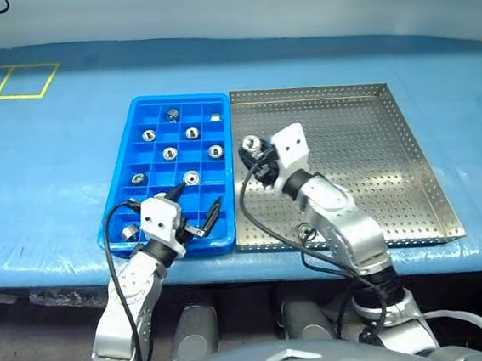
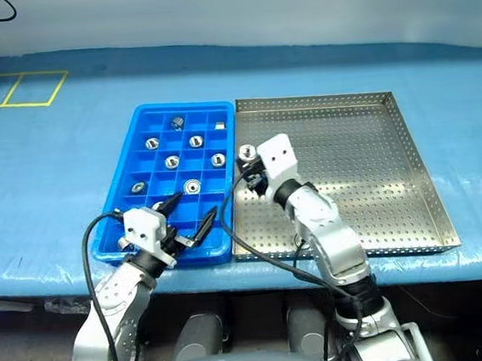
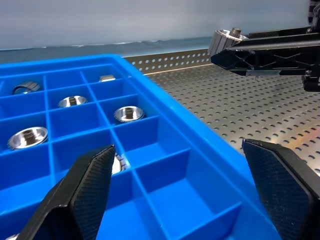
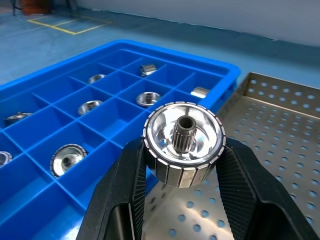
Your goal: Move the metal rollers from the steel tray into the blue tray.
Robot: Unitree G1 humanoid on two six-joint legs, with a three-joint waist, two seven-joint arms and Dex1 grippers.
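A shiny metal roller (image 4: pixel 183 142) with a hollow hub sits between the fingers of my right gripper (image 1: pixel 252 150), which is shut on it. It hangs over the steel tray (image 1: pixel 367 160) at that tray's left rim, right beside the blue tray (image 1: pixel 177 97). Several metal rollers (image 1: pixel 192 133) lie in separate compartments of the blue tray. My left gripper (image 1: pixel 198 198) is open with nothing between its fingers (image 3: pixel 95 175), low over the blue tray's near right corner.
Both trays rest side by side on a light blue table cover (image 1: pixel 54 190), close to the table's front edge. Yellow tape lines (image 1: pixel 9 81) mark the far left of the cover.
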